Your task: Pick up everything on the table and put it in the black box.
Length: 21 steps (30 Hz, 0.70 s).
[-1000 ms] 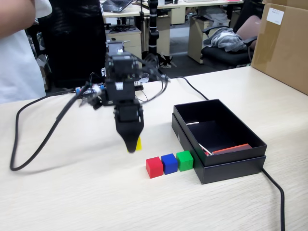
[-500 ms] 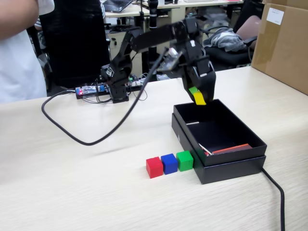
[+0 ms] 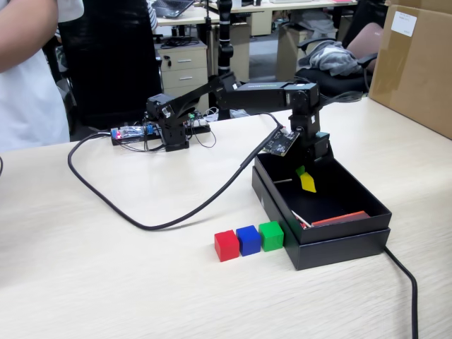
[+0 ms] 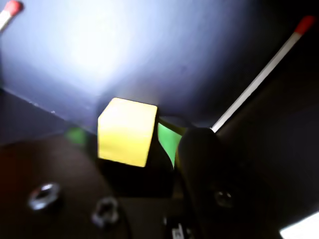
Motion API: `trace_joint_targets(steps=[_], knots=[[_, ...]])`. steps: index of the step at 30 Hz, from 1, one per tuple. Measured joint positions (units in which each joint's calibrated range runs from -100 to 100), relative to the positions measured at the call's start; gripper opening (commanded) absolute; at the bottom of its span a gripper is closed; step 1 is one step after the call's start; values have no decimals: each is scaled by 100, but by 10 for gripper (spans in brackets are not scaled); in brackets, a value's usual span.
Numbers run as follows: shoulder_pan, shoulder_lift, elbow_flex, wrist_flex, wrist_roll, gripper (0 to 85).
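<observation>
1. Yellow cube [image 4: 127, 132] fills the centre of the wrist view, seated against one dark jaw with a green-lined pad [image 4: 168, 142] just beside it on the right; the jaws are closed on it.
2. Beyond the cube, the same view shows the dark floor of the black box [image 4: 149, 50], with two thin white red-tipped sticks, one at the upper left corner [image 4: 7, 14] and one running diagonally at the upper right [image 4: 264, 74].
3. Nearest the camera in the fixed view, three cubes stand in a touching row on the pale wooden table [image 3: 106, 282], lower centre: red cube [image 3: 227, 246], blue cube [image 3: 248, 240], green cube [image 3: 271, 236]. The green one sits just beside the box's front left corner.
4. Right of centre lies the black box [image 3: 339, 240], shallow and nested in its lid; a reddish flat item [image 3: 340, 218] lies along its near inner wall.
5. The gripper [image 3: 305, 178] hangs inside the box opening, the yellow cube [image 3: 308, 183] held clear of the floor.
6. Farther back, the arm reaches from its base [image 3: 169, 127] at upper centre-left; a black cable [image 3: 141, 219] loops across the table.
7. At the far right stands a brown carton [image 3: 417, 63].
</observation>
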Motion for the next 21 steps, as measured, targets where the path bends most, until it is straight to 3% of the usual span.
trace_joint_targets(steps=[5, 10, 16, 21], knots=[[-190, -984, -256, -77, 0, 418], [-991, -3430, -301, -108, -142, 457], [-1802, -3327, -1068, -155, -527, 467], [-1988, -2032, -1022, -155, -674, 467]])
